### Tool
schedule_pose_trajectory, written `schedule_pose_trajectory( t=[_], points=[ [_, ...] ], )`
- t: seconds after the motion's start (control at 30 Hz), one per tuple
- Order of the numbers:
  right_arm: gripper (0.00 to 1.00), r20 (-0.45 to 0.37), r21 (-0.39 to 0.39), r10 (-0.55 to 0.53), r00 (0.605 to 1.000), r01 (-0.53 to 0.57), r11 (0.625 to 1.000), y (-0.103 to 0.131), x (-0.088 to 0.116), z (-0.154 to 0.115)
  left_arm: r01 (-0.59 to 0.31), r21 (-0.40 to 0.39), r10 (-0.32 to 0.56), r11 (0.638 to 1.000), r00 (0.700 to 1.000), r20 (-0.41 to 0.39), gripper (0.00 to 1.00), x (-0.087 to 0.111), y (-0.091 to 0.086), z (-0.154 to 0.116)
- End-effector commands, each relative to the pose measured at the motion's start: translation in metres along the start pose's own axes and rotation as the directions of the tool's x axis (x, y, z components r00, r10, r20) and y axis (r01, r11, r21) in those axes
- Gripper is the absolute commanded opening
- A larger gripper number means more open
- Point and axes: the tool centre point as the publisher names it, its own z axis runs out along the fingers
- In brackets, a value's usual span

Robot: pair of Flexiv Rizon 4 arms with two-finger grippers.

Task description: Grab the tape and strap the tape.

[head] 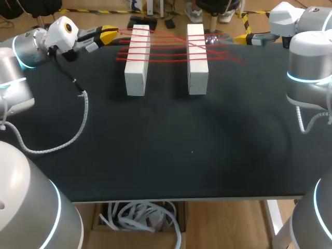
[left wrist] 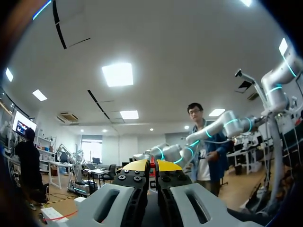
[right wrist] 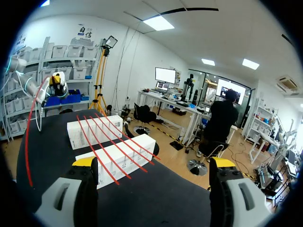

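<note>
Two white blocks (head: 136, 60) (head: 197, 58) stand side by side at the back of the black table. Red tape (head: 168, 53) runs across both in several strands. One strand leads to my left gripper (head: 110, 34), just left of the left block and shut on the tape; in the left wrist view, red tape (left wrist: 152, 164) shows pinched in the gripper (left wrist: 151, 165). My right gripper (head: 243, 37) is at the back right, past the right block, and holds nothing. Its own view shows the right gripper (right wrist: 154, 163) wide open, the blocks (right wrist: 118, 158) and tape strands (right wrist: 102, 142) ahead.
A grey cable (head: 78, 129) from my left arm loops over the table's left side. The black mat (head: 192, 150) stretches from the blocks to the front edge.
</note>
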Motion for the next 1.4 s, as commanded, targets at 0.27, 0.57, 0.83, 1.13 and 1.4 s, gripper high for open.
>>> schedule_pose_trajectory(
  t=[0.27,0.57,0.83,1.13,1.4],
  points=[
    [1.00,0.000,0.000,0.000,1.000,0.000,1.000,0.000,0.000,0.000,-0.030,0.052,0.031,0.998,0.999,-0.024,0.00,-0.001,-0.019,0.025],
    [1.00,0.000,0.000,0.000,1.000,0.000,1.000,0.000,0.000,0.000,-0.021,0.052,0.026,0.998,0.996,-0.091,0.00,-0.004,-0.036,0.042],
    [1.00,0.000,0.000,0.000,1.000,0.000,1.000,0.000,0.000,0.000,-0.034,0.043,0.038,0.999,0.994,-0.100,0.00,-0.009,-0.048,0.046],
    [1.00,0.000,0.000,0.000,1.000,0.000,1.000,0.000,0.000,0.000,-0.049,0.050,0.054,0.998,0.995,-0.086,0.00,-0.012,-0.057,0.048],
    [1.00,0.000,0.000,0.000,1.000,0.000,1.000,0.000,0.000,0.000,-0.034,0.055,0.038,0.998,0.997,-0.073,0.00,-0.010,-0.061,0.051]
  ],
)
